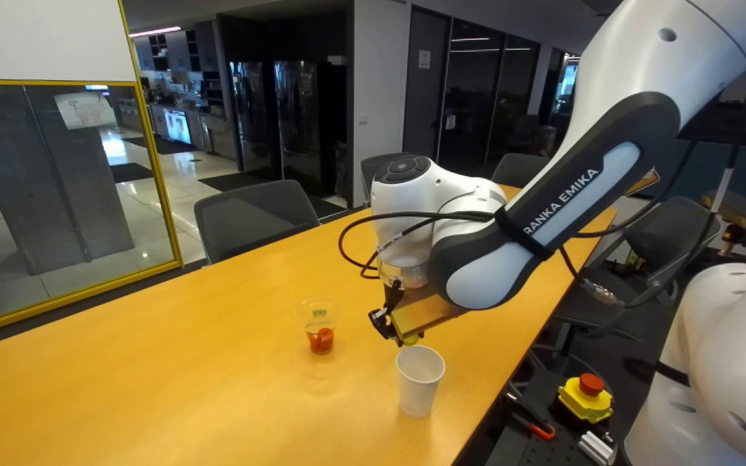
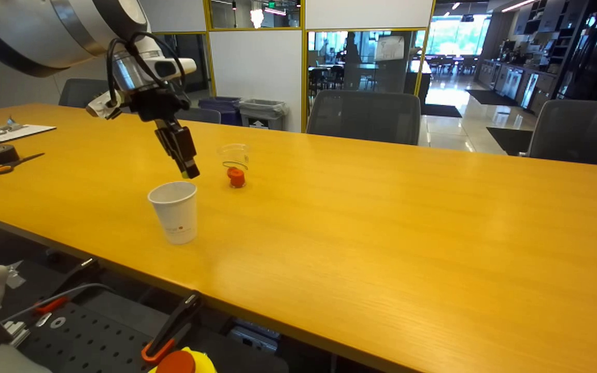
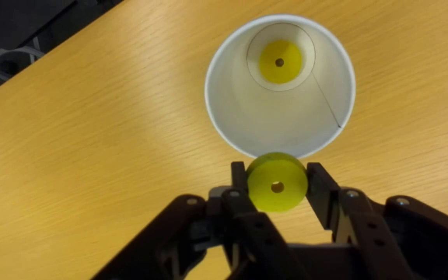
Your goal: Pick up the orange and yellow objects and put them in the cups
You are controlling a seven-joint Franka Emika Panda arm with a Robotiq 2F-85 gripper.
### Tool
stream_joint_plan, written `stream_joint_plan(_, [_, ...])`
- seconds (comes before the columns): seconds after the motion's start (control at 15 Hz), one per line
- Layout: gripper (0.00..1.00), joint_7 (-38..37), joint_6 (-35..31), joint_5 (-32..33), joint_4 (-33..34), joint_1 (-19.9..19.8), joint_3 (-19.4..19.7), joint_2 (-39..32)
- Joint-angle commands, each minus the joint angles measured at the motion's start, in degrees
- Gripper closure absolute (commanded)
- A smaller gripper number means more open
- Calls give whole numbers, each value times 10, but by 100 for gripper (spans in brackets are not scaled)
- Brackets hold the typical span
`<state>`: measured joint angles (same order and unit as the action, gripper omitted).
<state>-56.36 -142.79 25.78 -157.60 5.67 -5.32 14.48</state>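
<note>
Near seamed wht cup, tool pinching yel. disc (w/ ctr hole), 2nd disc inside cup

In an exterior view the camera looks obliquely down along the table, the edge beside the arm receding at right; in an exterior view it faces across from near that edge to the far edge. Both exterior views stand at middle range and share the white cup, the clear cup and the arm. The wrist view, close above, faces steeply down on the white cup and includes one table edge.
</note>
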Motion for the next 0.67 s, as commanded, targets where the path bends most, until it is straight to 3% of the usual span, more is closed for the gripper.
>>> stream_joint_plan(0.0, [79, 42, 13, -45, 0, -13, -18, 21])
stream_joint_plan(0.6, [79, 112, 43, -122, -3, -23, -15, 6])
